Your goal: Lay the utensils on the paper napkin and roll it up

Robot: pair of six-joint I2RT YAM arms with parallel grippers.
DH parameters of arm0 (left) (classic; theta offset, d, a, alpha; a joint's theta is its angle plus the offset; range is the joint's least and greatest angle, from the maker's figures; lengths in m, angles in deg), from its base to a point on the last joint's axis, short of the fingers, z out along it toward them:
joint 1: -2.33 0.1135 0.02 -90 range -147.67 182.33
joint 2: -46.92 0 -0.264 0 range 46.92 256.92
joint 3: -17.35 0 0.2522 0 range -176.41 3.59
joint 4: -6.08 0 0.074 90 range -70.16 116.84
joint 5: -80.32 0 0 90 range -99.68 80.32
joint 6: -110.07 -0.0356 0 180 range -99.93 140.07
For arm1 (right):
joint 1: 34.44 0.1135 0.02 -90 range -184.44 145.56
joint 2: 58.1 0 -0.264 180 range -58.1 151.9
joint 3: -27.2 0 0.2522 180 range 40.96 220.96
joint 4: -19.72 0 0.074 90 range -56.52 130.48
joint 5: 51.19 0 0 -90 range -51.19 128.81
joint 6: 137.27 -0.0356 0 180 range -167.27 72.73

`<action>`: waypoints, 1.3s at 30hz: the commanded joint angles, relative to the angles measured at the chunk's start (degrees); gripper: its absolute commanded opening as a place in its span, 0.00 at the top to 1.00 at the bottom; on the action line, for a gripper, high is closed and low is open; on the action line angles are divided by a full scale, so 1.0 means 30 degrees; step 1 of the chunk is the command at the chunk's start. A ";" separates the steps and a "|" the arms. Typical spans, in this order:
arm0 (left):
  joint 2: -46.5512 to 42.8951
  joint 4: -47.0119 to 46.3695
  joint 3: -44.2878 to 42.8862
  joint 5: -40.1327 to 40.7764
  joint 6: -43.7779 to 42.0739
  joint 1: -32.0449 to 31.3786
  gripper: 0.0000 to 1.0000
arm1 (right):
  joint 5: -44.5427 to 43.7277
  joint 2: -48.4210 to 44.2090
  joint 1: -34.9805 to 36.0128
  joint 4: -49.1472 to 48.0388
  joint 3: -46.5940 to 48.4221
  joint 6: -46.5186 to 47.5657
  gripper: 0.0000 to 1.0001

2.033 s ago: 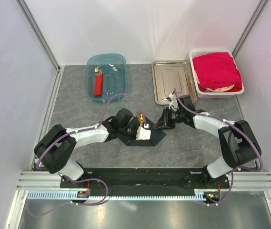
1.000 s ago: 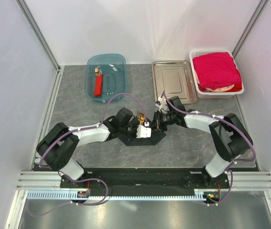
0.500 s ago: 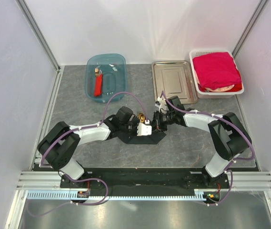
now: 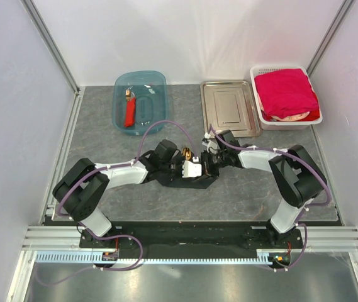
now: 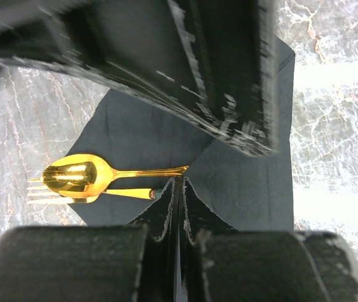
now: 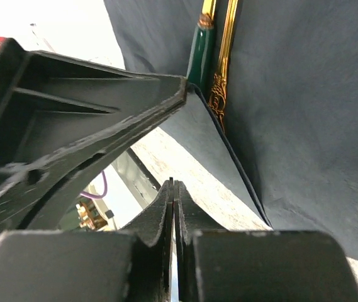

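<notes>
Paper napkin [image 4: 208,183] lies on the surface [image 4: 254,192] just beyond the arm bases.

Both hands crowd over it and hide its middle from above.
- Left hand [image 5: 179,189]: closed, tips on the napkin by the utensils' [image 5: 78,179] handles.
- Right hand [image 6: 172,189]: closed, nothing seen gripped.

Utensil heads overhang the napkin's edge.

Beyond the napkin:
- Blue tub [image 4: 156,88] holding a red tool [image 4: 129,112].
- Steel tray [image 4: 229,107].
- Basket [image 4: 262,112] of red cloth [image 4: 285,91].

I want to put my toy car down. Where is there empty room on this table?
Bare table lies left of the blue tub, between the tub and the steel tray, and along the near edge. The tray is bare. The middle is crowded: the left claw and right claw meet over the napkin; the basket is full.
</notes>
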 commanded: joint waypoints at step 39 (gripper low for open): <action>-0.3493 0.6378 -0.0879 -0.3837 1.8009 0.3957 0.39 | -0.2531 0.2427 0.0325 0.0719 0.0361 0.0941 1.00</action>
